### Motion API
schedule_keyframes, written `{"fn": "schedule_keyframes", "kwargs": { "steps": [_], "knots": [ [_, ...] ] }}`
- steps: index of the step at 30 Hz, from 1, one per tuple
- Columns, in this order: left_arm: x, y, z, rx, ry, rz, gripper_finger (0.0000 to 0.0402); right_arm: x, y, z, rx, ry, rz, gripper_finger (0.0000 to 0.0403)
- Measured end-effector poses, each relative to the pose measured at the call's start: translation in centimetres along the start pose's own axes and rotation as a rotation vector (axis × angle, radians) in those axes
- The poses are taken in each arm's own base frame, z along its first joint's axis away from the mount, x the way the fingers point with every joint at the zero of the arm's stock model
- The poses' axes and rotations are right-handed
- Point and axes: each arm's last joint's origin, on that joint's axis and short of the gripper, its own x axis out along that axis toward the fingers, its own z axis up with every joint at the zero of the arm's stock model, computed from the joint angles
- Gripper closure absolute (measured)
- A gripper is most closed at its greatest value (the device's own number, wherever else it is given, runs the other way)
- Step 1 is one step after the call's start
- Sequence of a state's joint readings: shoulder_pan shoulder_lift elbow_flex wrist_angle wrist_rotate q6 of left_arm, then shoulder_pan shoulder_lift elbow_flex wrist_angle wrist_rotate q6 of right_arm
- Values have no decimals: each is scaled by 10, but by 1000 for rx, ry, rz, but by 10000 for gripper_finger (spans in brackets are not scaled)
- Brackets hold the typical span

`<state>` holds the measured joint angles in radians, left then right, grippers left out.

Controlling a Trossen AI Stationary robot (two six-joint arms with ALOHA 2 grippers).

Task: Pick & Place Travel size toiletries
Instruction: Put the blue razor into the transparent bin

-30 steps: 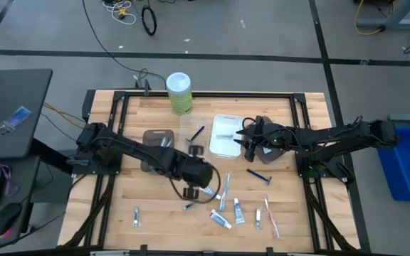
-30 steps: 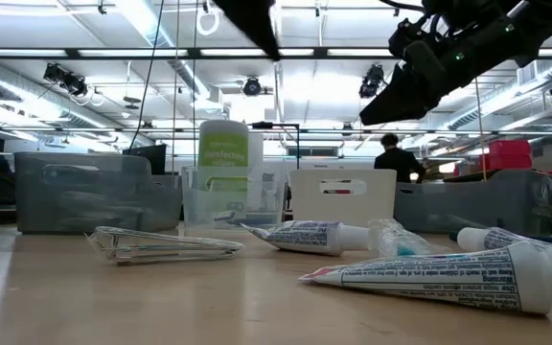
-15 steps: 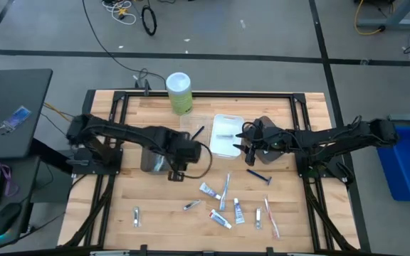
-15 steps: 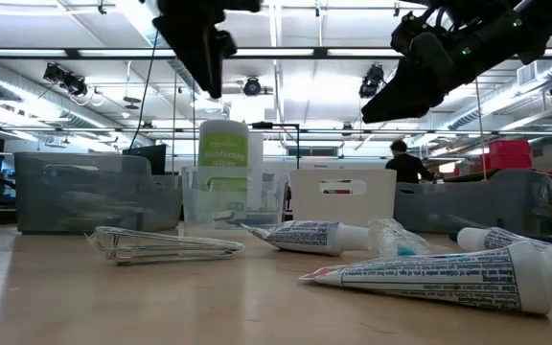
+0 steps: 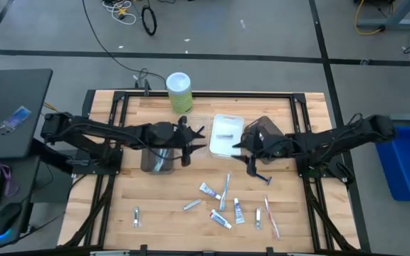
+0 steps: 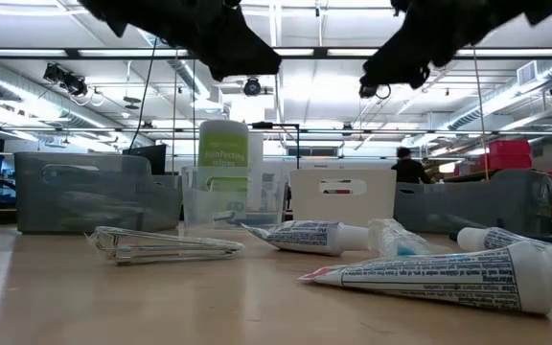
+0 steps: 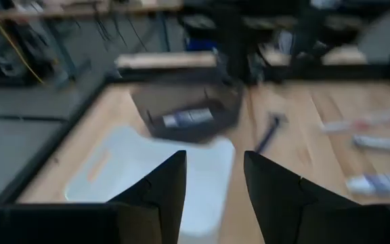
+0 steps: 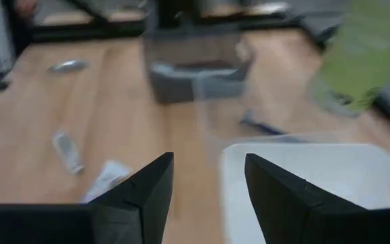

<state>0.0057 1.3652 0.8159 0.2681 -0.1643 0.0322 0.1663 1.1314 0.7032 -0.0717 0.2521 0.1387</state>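
Several travel toiletries lie flat on the table's near half. Among them are mini toothpaste tubes (image 5: 207,190) (image 5: 220,219), a blue toothbrush (image 5: 225,190), a pink toothbrush (image 5: 270,217), silver pieces (image 5: 135,217) and a blue-handled item (image 5: 260,176). A dark blue stick (image 5: 196,133) rests in the clear tray (image 5: 193,125). My left gripper (image 5: 186,142) (image 7: 215,163) hovers open and empty between the grey tray (image 5: 156,151) and the white tray (image 5: 225,135). My right gripper (image 5: 250,162) (image 8: 208,163) hovers open and empty at the white tray's right side.
A tall green bottle (image 5: 179,92) stands at the far edge. A second dark tray (image 7: 188,115) holding a tube sits right of the white tray, under my right arm. In the low view a silver piece (image 6: 166,244) and tubes (image 6: 439,278) lie close in front. A person (image 6: 412,165) stands far behind.
My left gripper has drawn back from the tubes on the near half, moving up and toward the far edge, past the grey tray to beside the clear tray. It carries nothing, and the tubes stay put. My right gripper has shifted slightly toward the near edge.
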Motion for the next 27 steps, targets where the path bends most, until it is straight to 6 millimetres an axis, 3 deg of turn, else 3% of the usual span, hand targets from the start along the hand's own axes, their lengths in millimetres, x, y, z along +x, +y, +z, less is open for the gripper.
{"fn": "schedule_keyframes", "kwargs": {
  "steps": [4,11,17,27],
  "knots": [
    [4,10,-6,-53,-15,43,244,5,24,6,-6,185,4,208],
    [5,18,-4,-112,-31,101,244,40,46,-29,57,648,-10,214],
    [5,18,-5,-100,-20,107,244,57,41,-53,135,881,-140,221],
    [5,17,-8,-95,10,105,244,75,27,-76,193,1037,-253,215]
  ]
}}
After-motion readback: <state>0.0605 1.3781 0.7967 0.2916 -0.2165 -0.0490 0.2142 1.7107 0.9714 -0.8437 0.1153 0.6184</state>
